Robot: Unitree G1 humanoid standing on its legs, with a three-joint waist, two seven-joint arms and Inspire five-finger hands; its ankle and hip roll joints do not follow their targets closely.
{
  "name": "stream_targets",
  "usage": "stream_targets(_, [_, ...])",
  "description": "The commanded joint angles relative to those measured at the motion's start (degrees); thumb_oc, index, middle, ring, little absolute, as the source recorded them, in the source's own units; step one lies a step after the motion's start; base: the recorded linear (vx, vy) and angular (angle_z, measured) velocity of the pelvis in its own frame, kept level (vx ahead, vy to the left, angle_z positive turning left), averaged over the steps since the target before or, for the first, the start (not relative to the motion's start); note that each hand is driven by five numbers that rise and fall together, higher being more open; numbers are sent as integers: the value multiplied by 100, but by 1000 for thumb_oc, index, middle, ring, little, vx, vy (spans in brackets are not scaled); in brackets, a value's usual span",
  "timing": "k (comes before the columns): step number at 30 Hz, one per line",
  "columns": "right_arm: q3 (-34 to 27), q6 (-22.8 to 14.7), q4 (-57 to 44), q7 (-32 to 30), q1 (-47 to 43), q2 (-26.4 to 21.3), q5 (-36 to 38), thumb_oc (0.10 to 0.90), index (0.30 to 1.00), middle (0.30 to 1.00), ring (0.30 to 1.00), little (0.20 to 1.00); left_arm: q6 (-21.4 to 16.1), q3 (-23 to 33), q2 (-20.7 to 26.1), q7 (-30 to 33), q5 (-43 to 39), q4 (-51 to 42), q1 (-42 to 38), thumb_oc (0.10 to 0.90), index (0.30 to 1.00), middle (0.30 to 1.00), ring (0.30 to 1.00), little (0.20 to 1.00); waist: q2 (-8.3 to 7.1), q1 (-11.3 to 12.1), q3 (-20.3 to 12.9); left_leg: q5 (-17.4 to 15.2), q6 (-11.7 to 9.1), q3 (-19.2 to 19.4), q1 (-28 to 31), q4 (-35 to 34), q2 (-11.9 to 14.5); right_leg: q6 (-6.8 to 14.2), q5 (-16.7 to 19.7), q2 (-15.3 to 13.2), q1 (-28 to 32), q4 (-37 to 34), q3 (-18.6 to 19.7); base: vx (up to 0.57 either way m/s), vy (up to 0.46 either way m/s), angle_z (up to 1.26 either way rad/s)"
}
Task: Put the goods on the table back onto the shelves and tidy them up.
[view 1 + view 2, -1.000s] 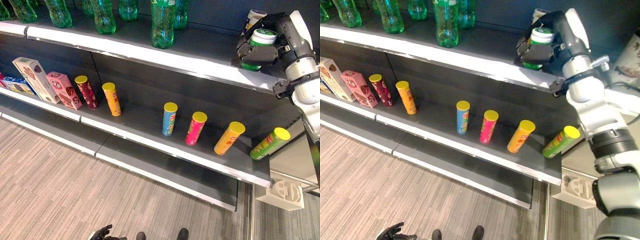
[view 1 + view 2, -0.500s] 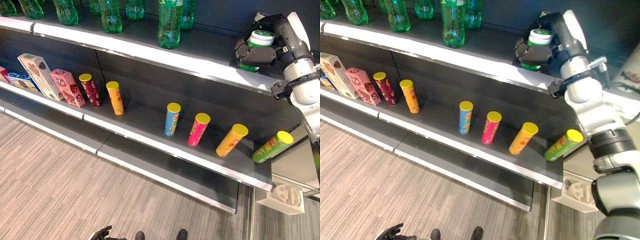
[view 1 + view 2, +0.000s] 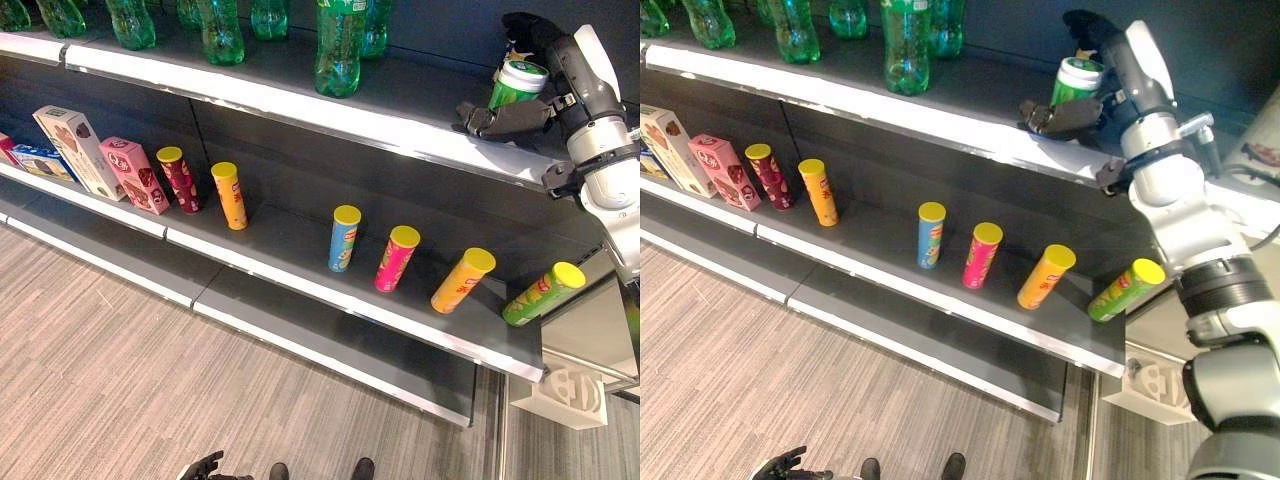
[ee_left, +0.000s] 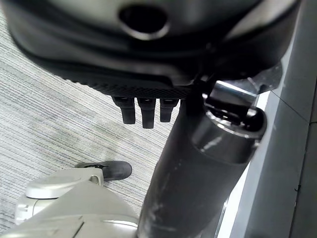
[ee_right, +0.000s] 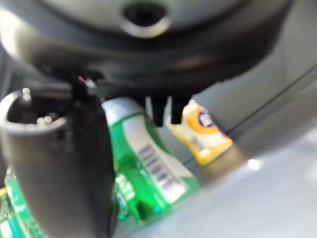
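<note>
Shelves (image 3: 300,110) first: dark metal gondola shelving with pale front strips, three tiers in front of me. On the top tier stand clear green plastic soda bottles (image 3: 340,45), and on the middle tier a line of tall cardboard crisp tubes with yellow lids (image 3: 343,238), all upright. Pink and cream snack boxes (image 3: 126,178) sit at that tier's left end.

My item, the green cylindrical canister with a white lid (image 3: 514,85), is standing upright at the right end of the top tier. My right hand (image 3: 1072,113) is spread beside it: thumb reaching out low along the shelf edge, fingers arched up behind the lid, nothing clamped. I judge the canister placed and let go.

Handling call: it looks light and rigid with a slick printed wrap, so a mid-body grip around the barrel is safest; squeezing the lid risks popping it.

A small yellow and white canister stands behind it on the shelf.

My left hand (image 4: 143,109) hangs low over the grey wood-grain floor (image 3: 120,370), fingers relaxed, holding nothing.

Hard to make out: whether my fingers touch the canister's back, and the table with remaining goods.
</note>
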Motion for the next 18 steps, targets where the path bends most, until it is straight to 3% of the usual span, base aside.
stream_targets(1, [-71, -322, 162, -205, -1116, -129, 164, 800, 900, 900, 900, 900, -172, -312, 232, 59, 14, 179, -207, 800, 900, 900, 900, 900, -198, 94, -256, 36, -324, 88, -148, -60, 241, 675, -507, -304, 464, 40, 131, 0, 0, 0])
stream_targets(8, [-372, -457, -385, -381, -952, -265, 116, 800, 900, 900, 900, 900, -157, -287, 208, 62, 98, 222, -235, 800, 900, 900, 900, 900, -201, 44, -257, 23, -325, 96, -142, -60, 243, 679, -517, -302, 465, 40, 135, 2, 1, -1])
stream_targets(18, [-1762, -913, -1948, -871, -117, -555, 11, 800, 900, 900, 900, 900, -132, -159, 147, 125, 247, 307, -286, 800, 900, 900, 900, 900, -213, -102, -309, -45, -311, 156, -83, -60, 257, 684, -557, -288, 480, 40, 187, 0, 0, 0])
